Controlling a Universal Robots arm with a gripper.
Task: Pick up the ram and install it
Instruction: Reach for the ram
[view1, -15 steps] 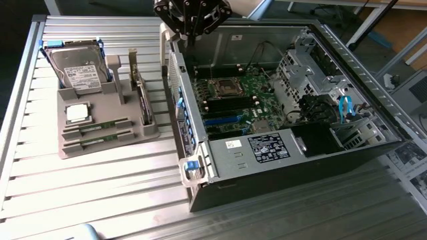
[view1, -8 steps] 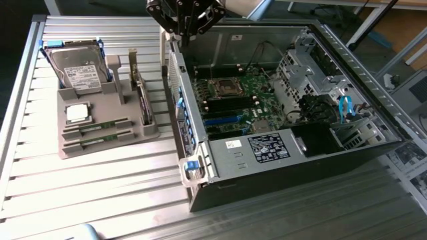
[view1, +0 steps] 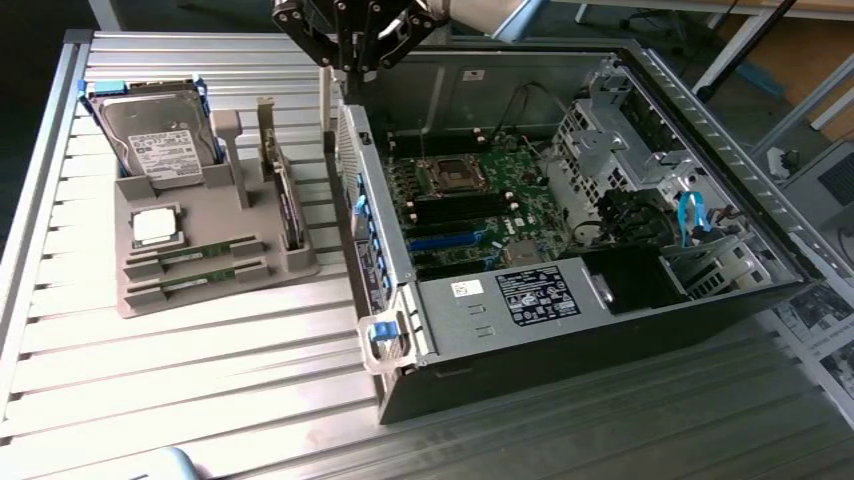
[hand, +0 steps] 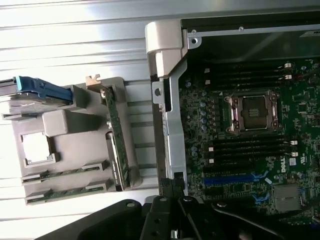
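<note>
The ram (view1: 207, 250) lies edge-up in a slot of the grey holder (view1: 147, 300) on the table (view1: 200, 370). It is thin and green, half sunk, and its chips are hard to make out. A second stick (view1: 211, 276) lies just beside it. The jaws hang well apart from them, above the open computer case (view1: 441, 330). They are closed together on nothing and partly cut off by the frame's edge.

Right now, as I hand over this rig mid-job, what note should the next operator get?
Tool: shut, holding nothing, high above the computer case wall that faces the grey holder.
Ram: two sticks lie in that holder, untouched.
Done: nothing that shows.
Left: pick up a stick, seat it in the motherboard's black memory slots.
</note>
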